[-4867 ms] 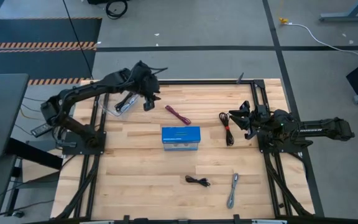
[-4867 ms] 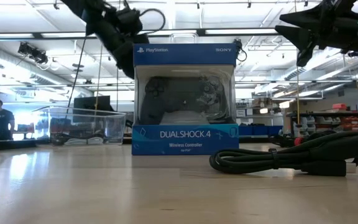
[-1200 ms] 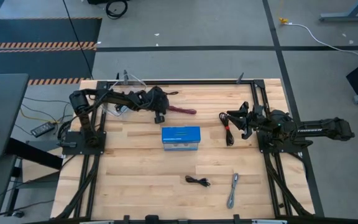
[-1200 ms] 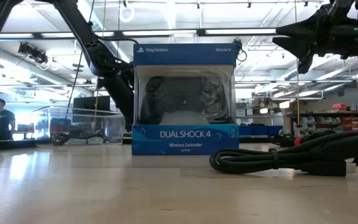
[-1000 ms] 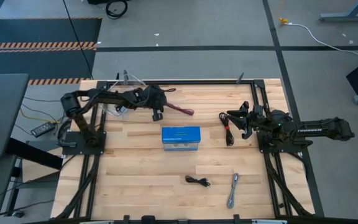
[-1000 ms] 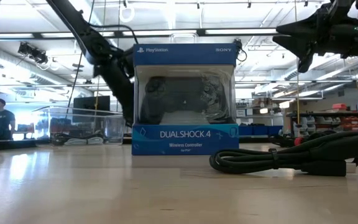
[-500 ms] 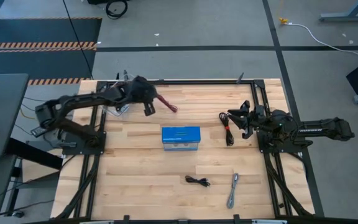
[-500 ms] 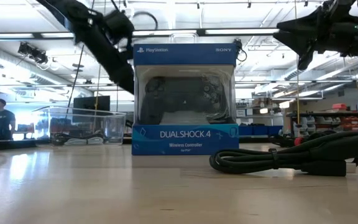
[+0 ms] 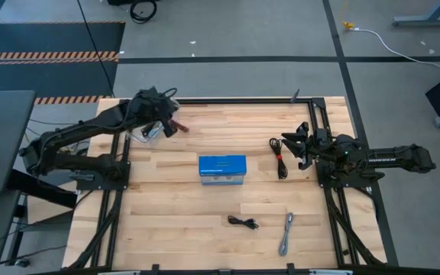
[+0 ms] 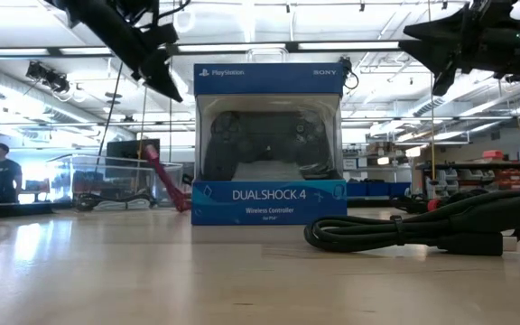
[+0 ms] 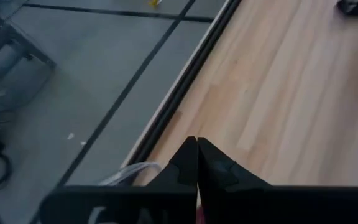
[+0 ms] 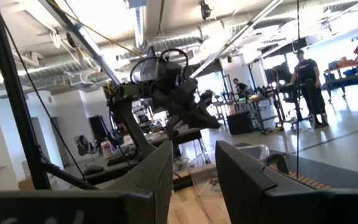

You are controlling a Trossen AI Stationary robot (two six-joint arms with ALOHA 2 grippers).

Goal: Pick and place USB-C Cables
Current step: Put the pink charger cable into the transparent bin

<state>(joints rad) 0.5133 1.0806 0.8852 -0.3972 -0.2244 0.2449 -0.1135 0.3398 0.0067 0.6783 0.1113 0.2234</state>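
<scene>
Left gripper (image 9: 171, 127) clenched at the table's far left corner — maroon cable (image 10: 166, 181) below it, apart from its fingers; right gripper (image 9: 287, 145) parted, holding nothing.

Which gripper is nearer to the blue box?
Right. The right gripper hovers a short way off the blue box's right side, by a black cable. The left gripper is farther, toward the table's far-left corner.
</scene>
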